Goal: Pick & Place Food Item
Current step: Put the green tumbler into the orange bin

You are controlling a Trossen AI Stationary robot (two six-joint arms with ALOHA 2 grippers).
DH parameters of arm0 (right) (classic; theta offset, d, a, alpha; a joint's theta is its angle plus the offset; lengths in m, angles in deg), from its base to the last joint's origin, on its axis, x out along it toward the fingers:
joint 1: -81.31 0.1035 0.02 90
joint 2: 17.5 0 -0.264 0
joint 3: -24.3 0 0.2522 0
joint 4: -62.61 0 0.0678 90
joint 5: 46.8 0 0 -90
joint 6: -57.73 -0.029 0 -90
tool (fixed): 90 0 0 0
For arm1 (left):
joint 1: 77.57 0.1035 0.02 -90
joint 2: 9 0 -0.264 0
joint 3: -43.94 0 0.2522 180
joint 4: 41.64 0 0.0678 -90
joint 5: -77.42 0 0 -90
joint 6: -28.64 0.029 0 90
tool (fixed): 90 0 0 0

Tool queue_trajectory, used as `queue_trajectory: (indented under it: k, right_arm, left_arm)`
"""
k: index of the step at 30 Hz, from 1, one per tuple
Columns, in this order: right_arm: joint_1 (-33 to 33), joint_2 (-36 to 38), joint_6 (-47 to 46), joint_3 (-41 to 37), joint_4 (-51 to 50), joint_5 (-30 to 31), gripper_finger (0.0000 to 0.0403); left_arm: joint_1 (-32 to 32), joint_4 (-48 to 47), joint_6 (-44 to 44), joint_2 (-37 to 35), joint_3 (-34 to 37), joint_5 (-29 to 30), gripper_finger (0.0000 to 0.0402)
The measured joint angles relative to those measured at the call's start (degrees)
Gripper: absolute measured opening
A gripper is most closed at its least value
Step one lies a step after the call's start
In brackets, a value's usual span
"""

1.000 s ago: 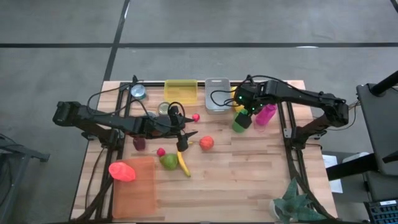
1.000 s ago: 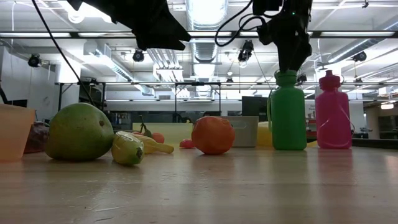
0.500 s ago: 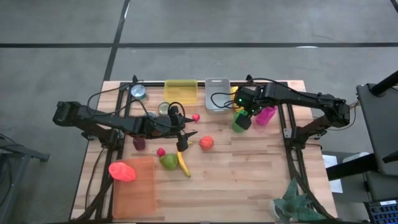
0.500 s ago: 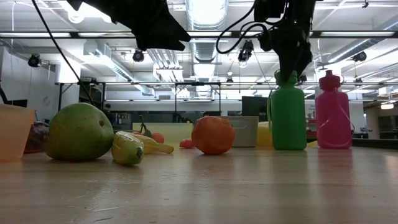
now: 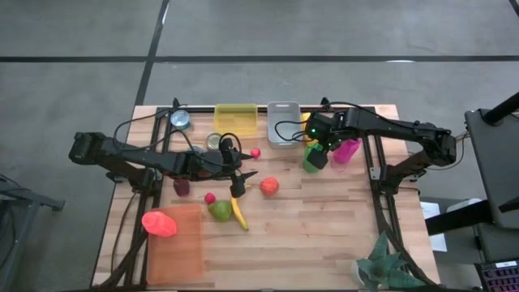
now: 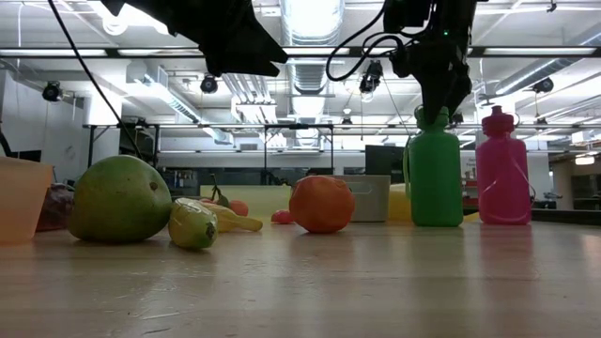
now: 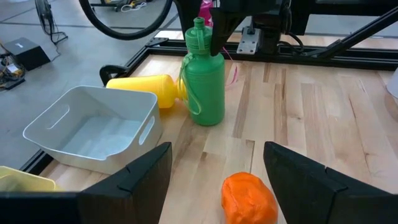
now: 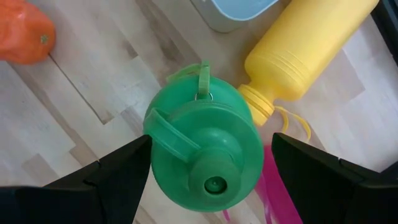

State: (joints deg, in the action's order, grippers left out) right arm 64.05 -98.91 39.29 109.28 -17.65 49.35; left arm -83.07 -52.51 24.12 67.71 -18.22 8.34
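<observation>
Right gripper (image 8: 205,168), jaws apart, poised directly above upright green bottle (image 8: 204,157), yellow bottle (image 8: 305,46) lying at its 1 o'clock; left gripper (image 7: 214,171), jaws apart, near orange (image 7: 249,198)

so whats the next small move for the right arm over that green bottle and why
Probably lower straight down, then close. The right gripper hangs open directly above the green bottle, its fingers straddling the cap but, in the low view, only about level with the bottle's top. The bottle stands upright beside the pink bottle, so a vertical descent looks safest. The left gripper waits open near the orange.
</observation>
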Motion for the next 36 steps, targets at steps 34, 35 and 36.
queue_trajectory:
  k: [34, 35, 36]
  right_arm:
    - [0.1, 0.0, -0.2, 0.2, 0.4, -0.7, 0.0214]
    - [0.1, 0.0, -0.1, 0.2, 0.4, -0.7, 0.0214]
    - [0.1, 0.0, -0.1, 0.2, 0.4, -0.9, 0.0214]
  left_arm:
    - [0.0, 0.0, 0.0, 0.0, 0.0, 0.0, 0.0257]
    - [0.0, 0.0, 0.0, 0.0, 0.0, 0.0, 0.0257]
    - [0.0, 0.0, 0.0, 0.0, 0.0, 0.0, 0.0257]
